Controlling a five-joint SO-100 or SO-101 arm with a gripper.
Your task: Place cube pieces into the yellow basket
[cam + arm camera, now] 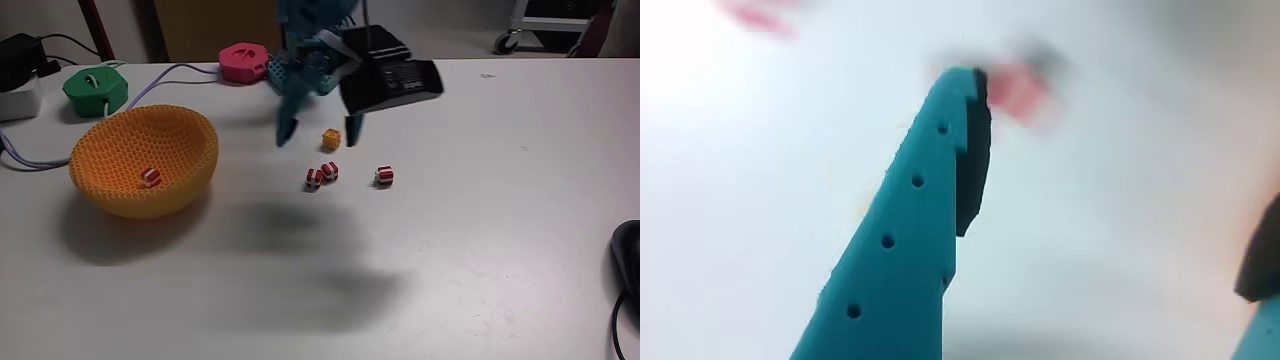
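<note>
The yellow basket (120, 150) stands at the left of the table in the fixed view, with one red-and-white cube piece (150, 177) lying inside it. On the table lie a yellow-orange cube (331, 138) and three striped cubes (313, 178), (329, 171), (384, 176). My teal gripper (320, 130) hangs open just above the yellow-orange cube, one finger on each side, and holds nothing. The wrist view is blurred. It shows one teal finger (925, 200) with a blurred red cube (1015, 88) past its tip.
A green round gadget (95, 88) and a pink round gadget (240, 62) sit behind the basket, with cables trailing to the left edge. A black mouse (626, 250) lies at the right edge. The arm's black motor block (392, 80) hangs over the table's middle.
</note>
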